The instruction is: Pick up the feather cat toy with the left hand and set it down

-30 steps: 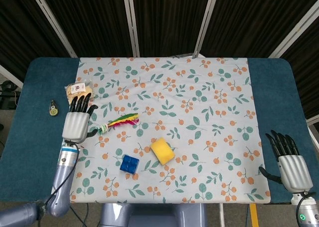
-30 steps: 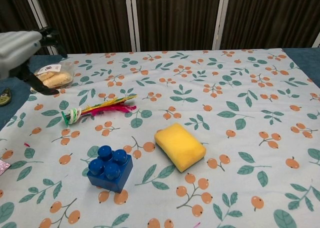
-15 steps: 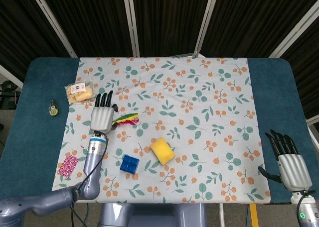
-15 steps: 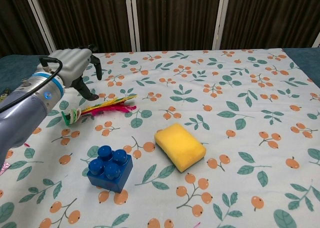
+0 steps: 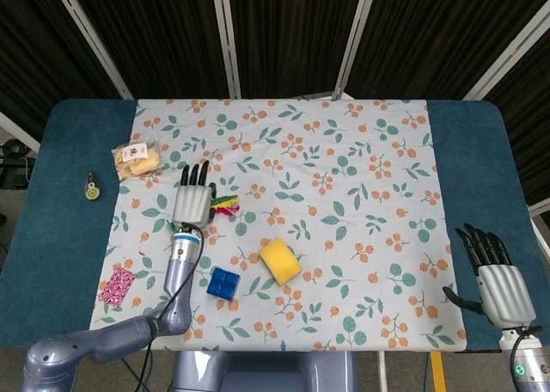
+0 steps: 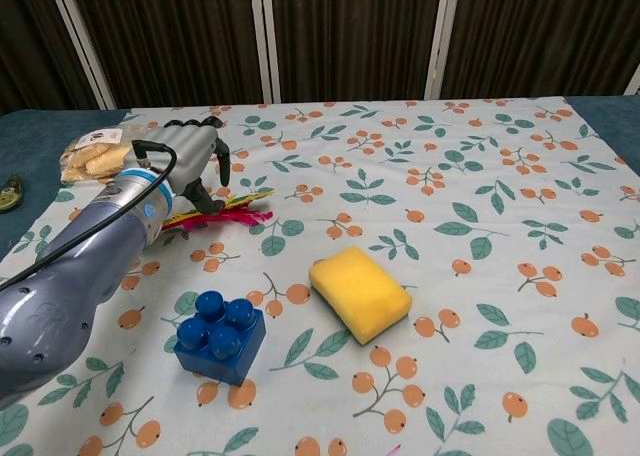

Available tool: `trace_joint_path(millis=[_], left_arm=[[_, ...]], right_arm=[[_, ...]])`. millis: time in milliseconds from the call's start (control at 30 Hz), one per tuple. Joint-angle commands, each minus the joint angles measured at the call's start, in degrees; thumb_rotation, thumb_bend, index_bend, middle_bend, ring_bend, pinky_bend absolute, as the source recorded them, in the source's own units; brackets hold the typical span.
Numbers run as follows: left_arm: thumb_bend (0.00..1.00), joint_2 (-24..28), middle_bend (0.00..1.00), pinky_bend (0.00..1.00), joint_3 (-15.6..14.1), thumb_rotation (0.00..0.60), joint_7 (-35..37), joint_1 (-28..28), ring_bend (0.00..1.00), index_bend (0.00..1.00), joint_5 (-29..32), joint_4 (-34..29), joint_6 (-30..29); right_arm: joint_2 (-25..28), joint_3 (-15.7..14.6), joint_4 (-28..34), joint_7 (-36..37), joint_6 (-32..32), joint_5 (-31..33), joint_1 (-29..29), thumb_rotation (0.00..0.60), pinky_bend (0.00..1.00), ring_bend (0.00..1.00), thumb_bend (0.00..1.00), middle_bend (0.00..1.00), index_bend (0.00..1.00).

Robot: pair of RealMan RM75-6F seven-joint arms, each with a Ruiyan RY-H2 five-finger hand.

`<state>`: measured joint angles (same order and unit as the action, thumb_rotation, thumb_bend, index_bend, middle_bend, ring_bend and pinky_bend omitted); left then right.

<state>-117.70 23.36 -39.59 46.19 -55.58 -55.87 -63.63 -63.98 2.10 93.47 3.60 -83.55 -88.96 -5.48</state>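
From the head view, the left hand (image 5: 192,202) hangs over the feather cat toy (image 5: 225,206), which lies on the flowered cloth toward the table's left edge, about midway between the far and near edges. The fingers, except the index, are stretched out and apart, pointing at the far edge, and nothing sits between them; only the toy's coloured feather end shows to the right of the palm, the rest being covered. A bagged snack (image 5: 136,158) lies nearer the far-left corner. A blue brick (image 5: 223,283) and a yellow sponge (image 5: 280,260) sit toward the near edge. The right hand (image 5: 498,276) rests near the near-right corner, fingers extended and holding nothing.

From the chest view, the left hand (image 6: 189,161) sits just above the toy's stem end, its fingers (image 6: 224,164) pointing forward past the red and yellow feathers (image 6: 232,210), only the index finger bent down, with the thumb low beside them. Whether any fingertip touches the toy I cannot tell. The right hand is out of this frame.

The step in hand appears to be the reach before the grasp. To do it well, the hand likely should sink until thumb and fingers straddle the firmer stem rather than the soft plumes, which would slip or bend. Closing slowly should keep the light toy from skidding across the cloth, and a straight lift avoids snagging the fabric.
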Motion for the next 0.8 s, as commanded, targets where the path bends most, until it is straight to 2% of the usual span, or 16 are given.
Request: trace_joint_path(millis=[33, 433, 800], left_arm=[[0.33, -0.69, 0.00, 0.00, -0.55, 0.600, 0.97, 0.47, 0.00, 0.50, -0.61, 0.74, 0.22], [0.34, -2.29, 0.00, 0.00, -2.13, 0.600, 2.14, 0.52, 0.00, 0.53, -1.51, 2.65, -0.33], [0.36, -2.65, 0.00, 0.00, -2.15, 0.600, 3.13, 0.68, 0.00, 0.55, -2.06, 4.49, -0.88]], right_arm=[[-0.02, 0.05, 0.01, -0.01, 0.09, 0.11, -0.05, 0.600, 0.00, 0.00, 0.11, 0.00, 0.05], [0.09, -0.04, 0.30, -0.05, -0.06, 0.10, 0.06, 0.600, 0.00, 0.00, 0.11, 0.00, 0.05], [0.20, -0.03, 0.42, 0.01, -0.04, 0.20, 0.07, 0.600, 0.00, 0.00, 0.11, 0.00, 0.05]])
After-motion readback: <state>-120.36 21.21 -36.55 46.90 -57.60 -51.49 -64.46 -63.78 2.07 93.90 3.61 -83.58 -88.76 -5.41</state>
